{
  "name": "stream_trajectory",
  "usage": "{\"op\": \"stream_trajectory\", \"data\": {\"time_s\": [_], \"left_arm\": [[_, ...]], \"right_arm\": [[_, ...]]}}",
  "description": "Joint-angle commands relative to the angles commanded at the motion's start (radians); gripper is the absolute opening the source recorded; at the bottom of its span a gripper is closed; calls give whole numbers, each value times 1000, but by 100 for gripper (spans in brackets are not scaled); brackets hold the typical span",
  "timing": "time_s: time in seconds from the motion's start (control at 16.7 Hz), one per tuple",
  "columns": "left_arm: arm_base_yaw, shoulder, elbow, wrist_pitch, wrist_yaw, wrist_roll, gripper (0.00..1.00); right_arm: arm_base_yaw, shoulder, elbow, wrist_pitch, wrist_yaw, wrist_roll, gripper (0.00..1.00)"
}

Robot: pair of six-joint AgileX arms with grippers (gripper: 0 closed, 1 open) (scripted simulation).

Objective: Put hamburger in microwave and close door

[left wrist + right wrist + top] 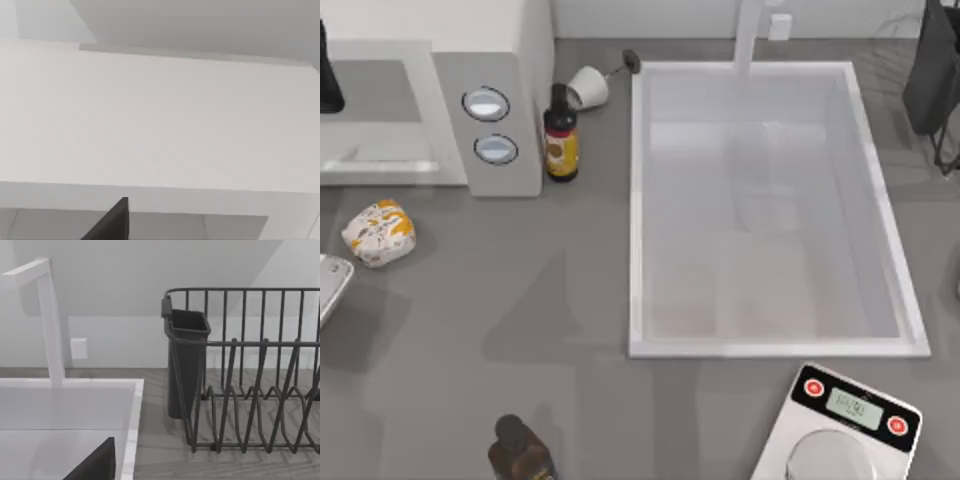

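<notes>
The microwave (485, 95) is seen at the upper left of the top view, its two round silver knobs (486, 103) set on the narrow panel, with the door (375, 110) and its grey window to the left of that panel. The hamburger (378, 232) is shown lying on the grey table (520, 300) at the left edge of the frame, below the microwave and apart from it. A dark brown bottle (560, 135) stands just beside the knob panel, with a white cup (587, 87) tipped over near it. The sink (765, 205) occupies the centre right, a kitchen scale (845, 425) the lower right, and a second dark bottle (520, 452) the lower edge. In the right wrist view a dark dish rack (245, 375) is seen beside the sink. Whether either claw is open or closed cannot be told from these views.
</notes>
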Motion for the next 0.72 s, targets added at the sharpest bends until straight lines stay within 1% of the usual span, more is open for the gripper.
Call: {"op": "stream_trajectory", "data": {"time_s": [0.18, 0.36, 0.54, 0.72], "left_arm": [[-20, -382, -231, -79, -72, 22, 100], [-40, -692, -439, -146, -116, 39, 100], [-56, -914, -603, -195, -140, 49, 100], [-64, -1047, -707, -223, -150, 53, 100]], "right_arm": [[0, 0, 0, 0, 0, 0, 100], [0, 0, 0, 0, 0, 0, 100], [0, 0, 0, 0, 0, 0, 100], [0, 0, 0, 0, 0, 0, 100]]}}
